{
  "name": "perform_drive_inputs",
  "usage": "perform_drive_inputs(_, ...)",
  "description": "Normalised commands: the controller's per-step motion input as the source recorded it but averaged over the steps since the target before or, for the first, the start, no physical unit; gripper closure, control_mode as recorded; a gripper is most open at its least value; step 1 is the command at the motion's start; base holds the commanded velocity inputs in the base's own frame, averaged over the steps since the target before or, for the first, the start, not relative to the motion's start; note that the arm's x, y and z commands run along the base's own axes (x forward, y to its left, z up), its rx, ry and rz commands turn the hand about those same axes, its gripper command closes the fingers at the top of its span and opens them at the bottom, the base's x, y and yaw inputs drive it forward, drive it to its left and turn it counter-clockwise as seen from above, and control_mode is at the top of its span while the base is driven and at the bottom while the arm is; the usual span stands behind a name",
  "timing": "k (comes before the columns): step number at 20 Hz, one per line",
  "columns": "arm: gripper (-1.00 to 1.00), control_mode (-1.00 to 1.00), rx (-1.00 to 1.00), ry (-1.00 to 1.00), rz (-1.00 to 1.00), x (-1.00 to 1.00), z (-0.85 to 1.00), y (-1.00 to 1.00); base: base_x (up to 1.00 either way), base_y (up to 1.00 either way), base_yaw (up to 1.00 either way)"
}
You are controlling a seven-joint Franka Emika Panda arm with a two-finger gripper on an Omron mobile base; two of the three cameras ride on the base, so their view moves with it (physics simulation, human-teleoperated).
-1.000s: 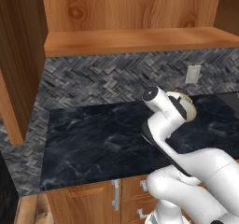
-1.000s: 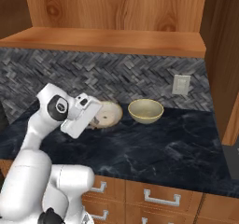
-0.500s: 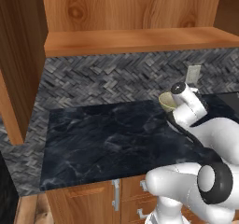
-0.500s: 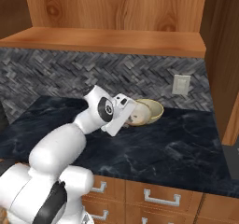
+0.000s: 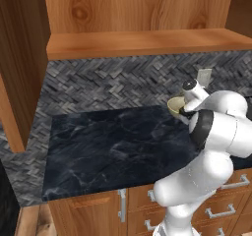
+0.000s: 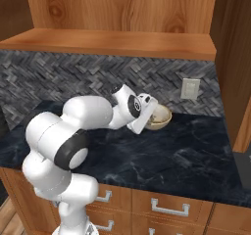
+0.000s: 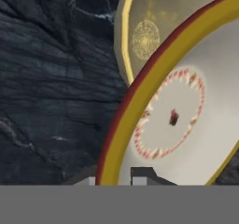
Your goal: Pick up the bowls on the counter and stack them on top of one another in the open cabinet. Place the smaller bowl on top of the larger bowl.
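Your end effector (image 7: 119,178) is closed narrow on the rim of the smaller bowl (image 7: 186,111), which hangs tilted in the hand view, its cream inside and dark centre spot facing the camera. Behind it, the larger bowl (image 7: 163,27) sits on the bench (image 7: 51,87), close under the held one. From the right base view, the end effector (image 6: 147,119) is just beside the larger bowl (image 6: 159,117), near the tiled wall and below the wooden shelf (image 6: 112,43) of the open cabinet.

As I judge it, the step now is to bring the smaller bowl over the larger one, or onward to the cabinet (which of these, I cannot tell). To do it well, keep the grip firm, because a rim pinch on a shallow bowl can slip when the wrist rolls. Level the bowl before you lower it. Approach from above, not from the side, so you do not push the larger bowl toward the wall. Release only when the bowl rests.
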Motion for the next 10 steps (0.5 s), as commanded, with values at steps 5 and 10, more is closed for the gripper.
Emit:
perform_drive_inputs(5, 1.0, -1.0, 0.02, 0.2, 0.16, 0.93, -0.02, -0.02, 0.0, 0.0, 0.0)
perform_drive_inputs(10, 1.0, -1.0, 0.0, 0.09, 0.1, 0.71, -0.13, -0.29, 0.0, 0.0, 0.0)
